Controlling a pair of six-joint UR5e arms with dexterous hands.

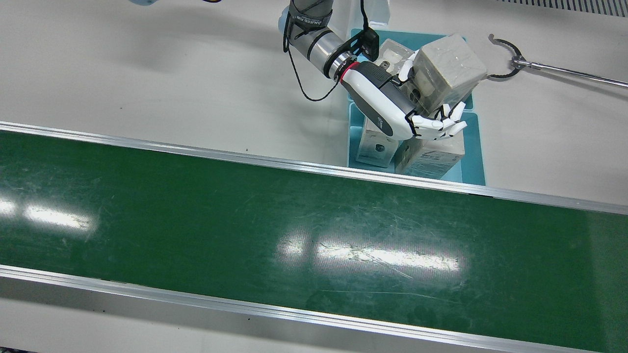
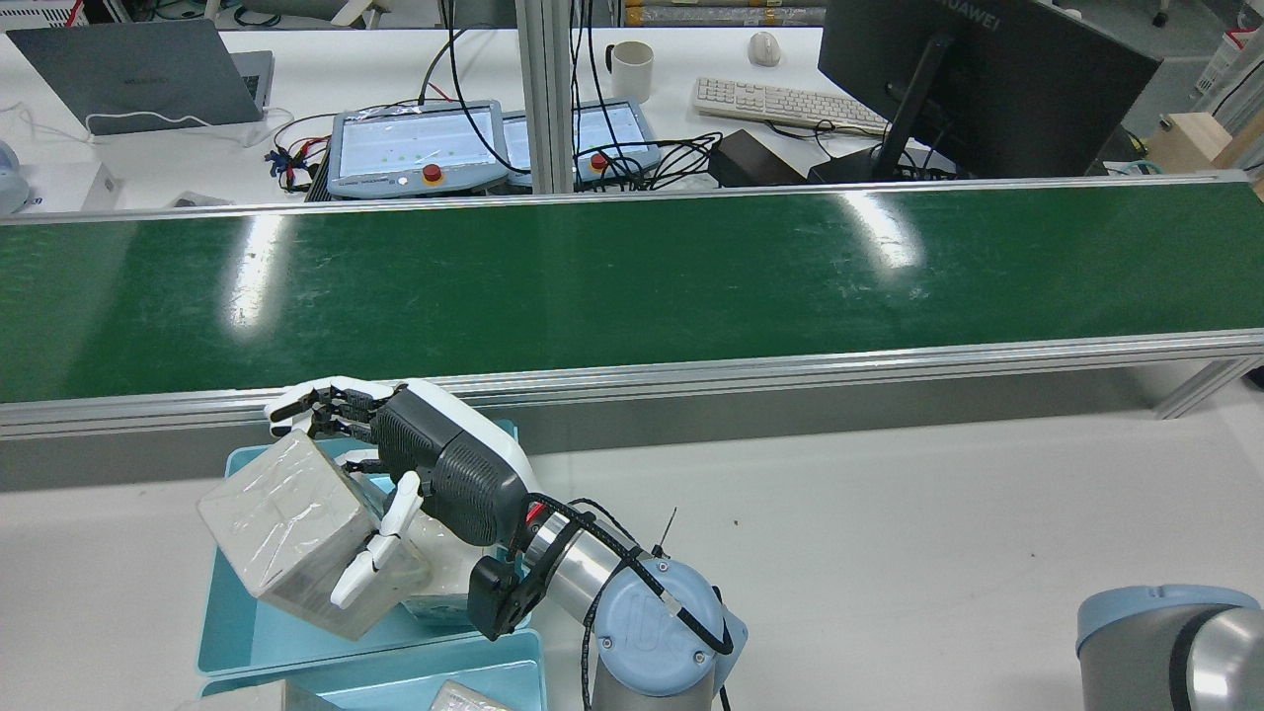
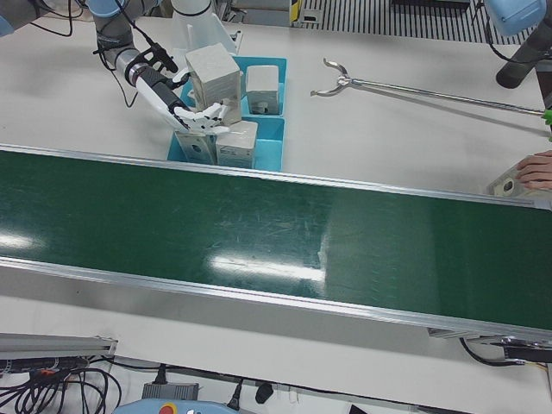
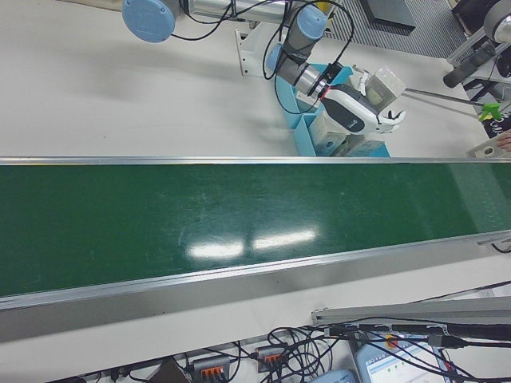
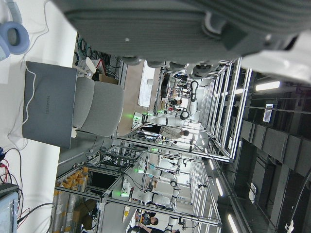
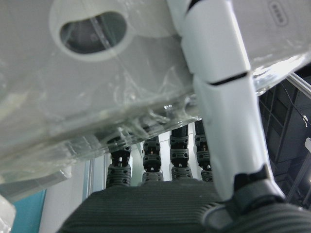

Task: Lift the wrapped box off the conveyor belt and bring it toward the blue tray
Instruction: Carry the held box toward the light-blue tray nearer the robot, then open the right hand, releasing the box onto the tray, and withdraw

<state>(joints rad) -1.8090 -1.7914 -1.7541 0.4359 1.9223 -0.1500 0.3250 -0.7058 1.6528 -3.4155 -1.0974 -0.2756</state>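
Note:
The wrapped box [image 1: 451, 63] is a grey cube in clear film. It is tilted in the air over the blue tray [image 1: 473, 166], clear of the green belt [image 1: 294, 235]. My right hand [image 1: 392, 98] is shut on it, with the fingers [image 1: 441, 122] curled round the belt side and the thumb on the robot side. The rear view shows the same hold, box [image 2: 286, 513] in hand [image 2: 444, 464]. Up close, the right hand view has the film-covered box [image 6: 97, 97] pressed against the fingers. Only the left hand's palm [image 5: 170, 24] shows, with nothing in it.
Four more wrapped boxes [image 1: 431, 154] sit in the tray's compartments under the held one. A long pole with a hook [image 1: 510, 59] reaches in from the right, close to the box. A person's hand [image 3: 536, 168] rests at the belt's far end. Another arm's joint [image 2: 1165, 642] is at lower right.

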